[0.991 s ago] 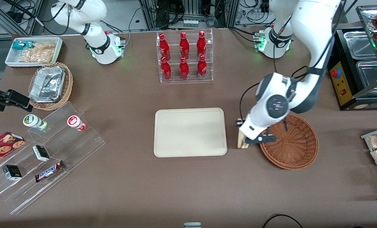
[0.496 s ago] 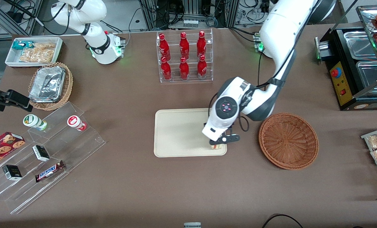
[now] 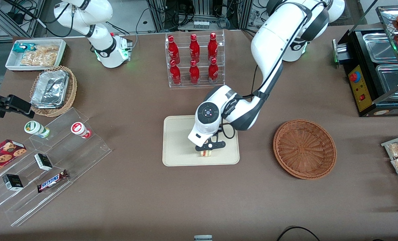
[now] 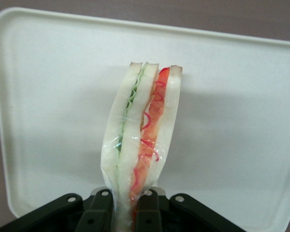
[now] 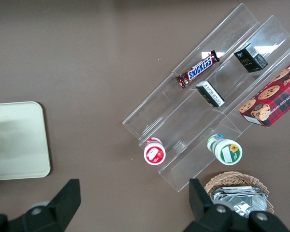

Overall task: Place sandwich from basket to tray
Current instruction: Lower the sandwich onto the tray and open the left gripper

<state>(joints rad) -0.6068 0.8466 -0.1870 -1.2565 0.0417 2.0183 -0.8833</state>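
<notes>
Pincer (image 3: 208, 149) of the left arm hangs over the tray (image 3: 179, 134), its fingers (image 4: 100, 212) pressed on the lower end of the sandwich (image 4: 142, 140), which we see standing on edge between them. From the front we locate the sandwich (image 3: 206, 153) above the part of the tray nearer the camera, close to that rim; whether it touches the tray floor we cannot tell.

We find the tray flat, cream, smooth plastic, with rounded corners and a low rim (image 4: 135, 21); most of its surface lies bare toward the parked arm's end. The sandwich is a pale bread wedge in clear wrap, with green and red filling layers along its edge.

We note the basket (image 3: 304, 149), round, shallow, reddish-brown wicker, resting on the brown tabletop (image 3: 138, 197) toward the working arm's end, well apart from the tray, with open tabletop between them. A clear rack of red bottles (image 3: 194, 58) stands farther from the camera than the tray. Clear stepped shelves (image 3: 52, 167) with snacks lie toward the parked arm's end.
</notes>
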